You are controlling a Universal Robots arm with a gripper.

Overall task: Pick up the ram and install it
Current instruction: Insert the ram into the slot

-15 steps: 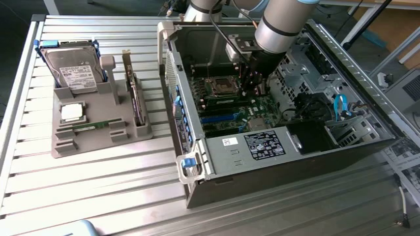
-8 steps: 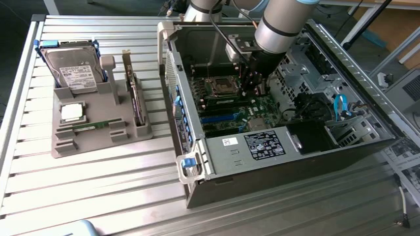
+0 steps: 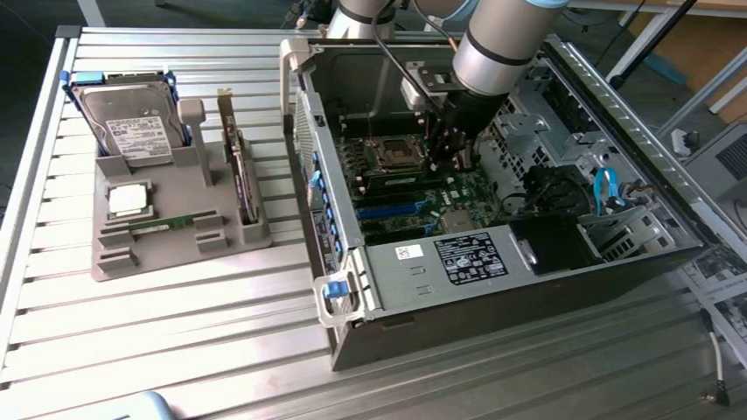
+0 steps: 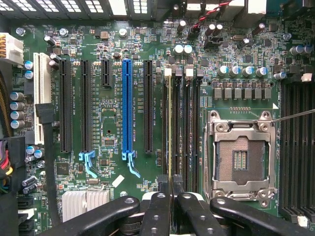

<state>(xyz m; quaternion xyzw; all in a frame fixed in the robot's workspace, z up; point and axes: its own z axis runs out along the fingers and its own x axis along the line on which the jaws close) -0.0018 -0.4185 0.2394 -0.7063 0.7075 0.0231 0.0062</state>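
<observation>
A table (image 3: 175,350) of ribbed metal slats carries everything; past its far edge, at the exterior view's right, stand metal frames and a pale wooden panel.

Nearest on the table lies an open computer case (image 3: 467,289) on its side, its motherboard (image 3: 408,210) facing up. To the exterior view's left of it sits a grey holder (image 3: 164,254). It carries a square silver processor chip (image 3: 129,199), an upright dark expansion card (image 3: 241,175) and, farther back, a hard drive (image 3: 135,122). A blue cable (image 3: 603,188) loops inside the case near its drive bays.

The arm (image 3: 502,44) reaches down from the far side into the case, and the pincer (image 3: 450,153) hangs low over the board beside the empty processor socket (image 4: 239,157).

In the wrist view the pincer (image 4: 171,189) is pressed together on the ram (image 4: 170,123). The ram shows edge-on as a thin line along the memory slot nearest the long black expansion slots, beyond the blue slot (image 4: 127,108). Whether it is seated in that slot cannot be told.
</observation>
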